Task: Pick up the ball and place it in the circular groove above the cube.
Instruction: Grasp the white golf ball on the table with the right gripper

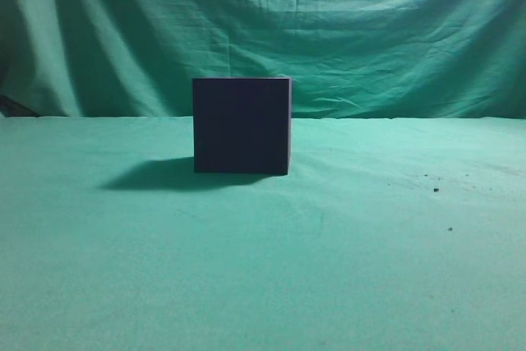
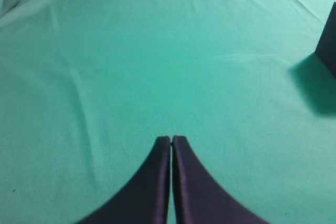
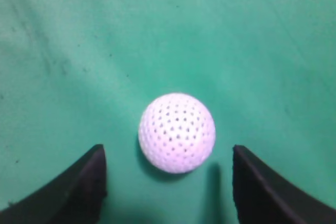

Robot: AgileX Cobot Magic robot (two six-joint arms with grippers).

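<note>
The dark navy cube point(image 1: 242, 126) stands on the green cloth at the middle of the exterior view; its edge shows at the far right of the left wrist view point(image 2: 329, 40). The white dimpled ball point(image 3: 177, 132) lies on the cloth in the right wrist view. My right gripper point(image 3: 168, 153) is open, its two dark fingers on either side of the ball and just short of it, not touching. My left gripper point(image 2: 171, 140) is shut and empty over bare cloth, left of the cube. Neither arm nor the ball shows in the exterior view.
A green cloth point(image 1: 263, 269) covers the table and hangs as a backdrop point(image 1: 329, 22) behind. The cube casts a shadow point(image 1: 152, 174) to its left. A few dark specks point(image 1: 436, 190) lie on the cloth at right.
</note>
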